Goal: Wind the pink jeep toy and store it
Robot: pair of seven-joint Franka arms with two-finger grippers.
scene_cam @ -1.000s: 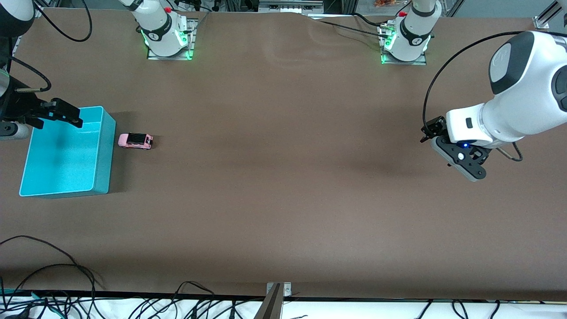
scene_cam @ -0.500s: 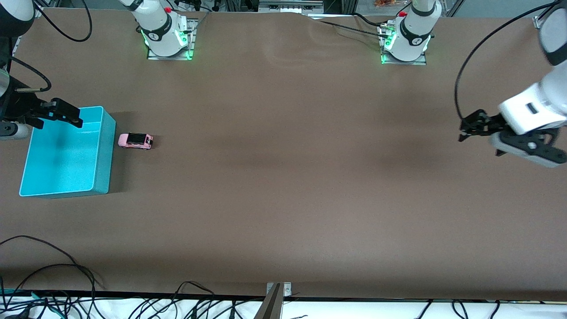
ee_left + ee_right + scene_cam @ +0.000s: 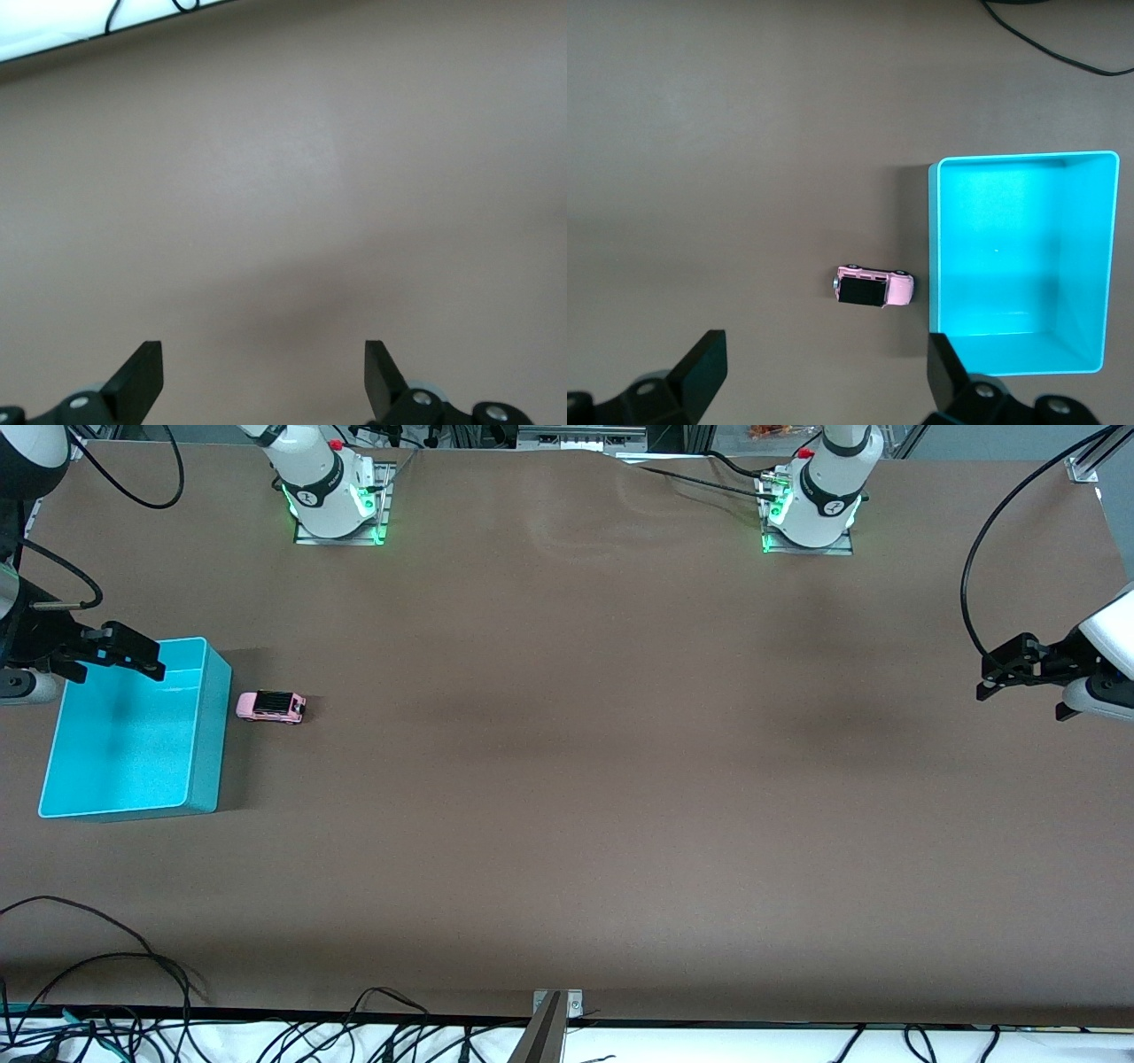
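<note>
The left gripper [image 3: 1019, 666] has swung out to the frame's right edge, its arm cut off there, jaws spread over bare table. The pink jeep toy [image 3: 271, 707] lies lengthwise across the frame at middle left, just beside the turquoise bin [image 3: 202, 731], pink hood toward it. The right gripper [image 3: 124, 651], jaws spread, hovers over the bin's upper edge; its wrist view and the front view show the bin's inside [image 3: 1019, 257].

The pink jeep toy [image 3: 271, 707] stands on the table [image 3: 567, 779] just beside the bin [image 3: 202, 726].

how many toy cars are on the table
1. The pink jeep toy sits on the table beside the turquoise bin, toward the right arm's end. Nothing else is visible in the bin, so none seems hidden.
</note>
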